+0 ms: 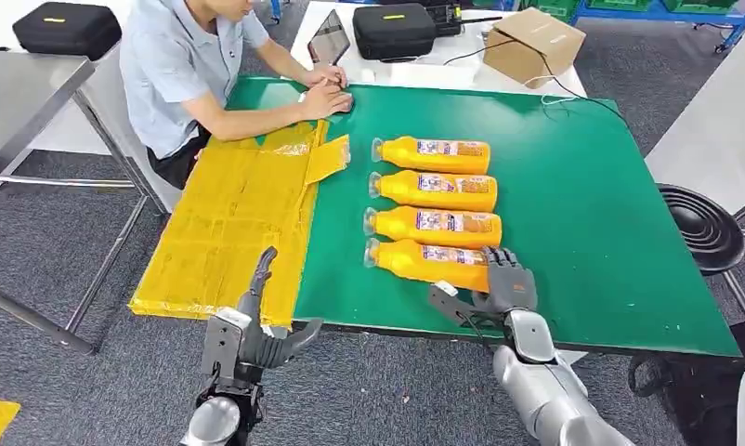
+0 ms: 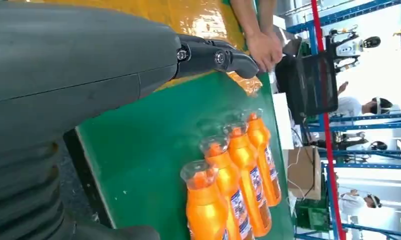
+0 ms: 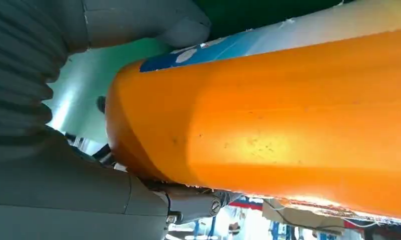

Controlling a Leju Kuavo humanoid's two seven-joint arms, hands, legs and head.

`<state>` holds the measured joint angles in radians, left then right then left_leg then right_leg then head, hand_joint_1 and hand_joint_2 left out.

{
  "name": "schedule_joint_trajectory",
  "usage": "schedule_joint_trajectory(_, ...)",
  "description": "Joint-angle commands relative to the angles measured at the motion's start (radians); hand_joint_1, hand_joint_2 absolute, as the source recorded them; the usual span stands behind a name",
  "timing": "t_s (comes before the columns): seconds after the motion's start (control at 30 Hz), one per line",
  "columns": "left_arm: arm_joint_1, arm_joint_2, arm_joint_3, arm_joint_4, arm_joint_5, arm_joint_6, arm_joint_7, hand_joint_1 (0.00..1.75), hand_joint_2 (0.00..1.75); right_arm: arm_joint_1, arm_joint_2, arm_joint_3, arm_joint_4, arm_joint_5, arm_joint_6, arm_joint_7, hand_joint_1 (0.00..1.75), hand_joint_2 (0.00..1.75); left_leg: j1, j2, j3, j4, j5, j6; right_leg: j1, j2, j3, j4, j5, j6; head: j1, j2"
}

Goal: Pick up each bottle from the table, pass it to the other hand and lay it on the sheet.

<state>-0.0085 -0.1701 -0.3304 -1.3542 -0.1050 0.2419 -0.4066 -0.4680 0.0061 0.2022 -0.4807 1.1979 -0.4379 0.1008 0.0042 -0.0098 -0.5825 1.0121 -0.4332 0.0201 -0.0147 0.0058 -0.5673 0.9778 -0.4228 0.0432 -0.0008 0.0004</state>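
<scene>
Right robot hand (image 1: 504, 283) around blue-labelled orange bottle (image 1: 428, 263)

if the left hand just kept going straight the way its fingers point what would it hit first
Probably the yellow sheet. The left hand hovers open at the sheet's near edge, fingers aimed across it toward the person. Height above it is unclear.

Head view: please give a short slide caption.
Right hand at the nearest of four bottles on a green table; left hand open.

bright even indoor light, soft shadows, glare on the yellow sheet (image 1: 229, 223), close bottle (image 3: 268, 115) blurred in right wrist view
</scene>
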Motion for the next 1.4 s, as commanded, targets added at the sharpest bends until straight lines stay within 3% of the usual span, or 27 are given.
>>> schedule_joint_trajectory(0.03,-0.034,0.031,0.0,0.027,0.019,-0.002,-0.012,0.0,1.75,0.096,-0.007,-0.064,0.128,-0.05,0.022,-0.137,1.75,1.75,0.001,-0.005,-0.001,-0.003,0.002,-0.001,0.002,-0.007,0.002,-0.004,0.001,-0.002,0.0,0.0)
schedule_joint_trajectory(0.1,-0.023,0.035,0.002,0.015,0.025,0.002,-0.016,0.0,1.75,0.11,0.001,-0.072,0.11,-0.08,-0.006,-0.207,1.75,1.75,0.002,-0.005,0.0,-0.003,0.002,-0.001,0.002,-0.006,0.003,-0.004,0.001,-0.002,0.0,0.0)
schedule_joint_trajectory(0.27,0.018,0.014,0.042,-0.031,0.086,0.047,-0.023,0.0,1.75,0.168,0.06,-0.144,-0.012,-0.33,-0.014,-0.468,1.75,1.75,0.002,0.0,0.004,-0.001,-0.001,-0.002,0.003,-0.002,0.005,-0.002,0.0,-0.002,0.0,0.0)
schedule_joint_trajectory(0.37,0.028,-0.01,0.084,-0.043,0.169,0.092,-0.023,0.0,1.75,0.212,0.084,-0.11,-0.154,-0.446,-0.022,-0.532,1.75,1.75,0.002,0.002,0.001,-0.003,-0.002,-0.004,0.003,0.0,0.003,-0.003,0.001,-0.003,0.0,0.0)
schedule_joint_trajectory(0.4,0.028,-0.015,0.096,-0.045,0.192,0.104,-0.025,0.0,1.75,0.225,0.089,-0.103,-0.199,-0.483,-0.016,-0.544,1.75,1.75,0.002,0.004,0.001,-0.002,-0.003,-0.004,0.003,0.003,0.009,-0.002,0.002,-0.003,0.0,0.0)
schedule_joint_trajectory(0.57,0.042,-0.015,0.115,-0.057,0.252,0.124,-0.029,0.0,1.75,0.275,0.085,-0.037,-0.365,-0.575,-0.061,-0.527,1.75,1.75,0.002,0.004,-0.002,-0.001,-0.003,-0.004,0.004,0.003,0.008,0.001,0.0,-0.003,0.0,0.0)
schedule_joint_trajectory(0.7,0.06,-0.002,0.1,-0.055,0.335,0.03,0.009,0.0,1.75,0.292,0.093,-0.039,-0.425,-0.638,-0.077,-0.55,1.75,1.75,0.003,0.006,-0.007,0.0,-0.003,-0.004,0.004,0.004,0.003,0.001,0.0,-0.003,0.0,0.0)
schedule_joint_trajectory(0.73,0.066,0.028,0.068,-0.042,0.424,-0.11,0.069,0.0,1.75,0.297,0.104,-0.045,-0.457,-0.693,-0.057,-0.576,1.75,1.75,0.003,0.007,-0.008,0.0,-0.003,-0.004,0.004,0.006,0.002,0.001,0.001,-0.002,0.0,0.0)
schedule_joint_trajectory(0.93,0.074,0.054,-0.008,0.011,0.45,-0.263,0.075,0.0,1.75,0.301,0.132,-0.008,-0.533,-0.781,0.009,-0.606,1.75,1.75,0.003,0.006,-0.014,-0.001,-0.003,-0.004,0.002,0.006,-0.004,0.001,0.0,-0.003,0.0,0.0)
schedule_joint_trajectory(1.17,0.046,0.068,-0.097,0.038,0.447,-0.334,0.078,0.0,1.75,0.281,0.151,0.11,-0.531,-0.793,0.056,-0.623,1.75,1.75,0.002,0.005,-0.018,-0.001,-0.002,-0.003,0.002,0.004,-0.007,0.001,0.0,-0.002,0.0,0.0)
schedule_joint_trajectory(1.4,0.032,0.035,-0.068,0.031,0.482,-0.315,0.057,0.0,1.75,0.285,0.162,0.206,-0.516,-0.782,0.078,-0.644,1.75,1.75,0.003,0.005,-0.017,-0.002,-0.002,-0.004,0.002,0.004,-0.007,0.001,0.0,-0.003,0.0,0.0)
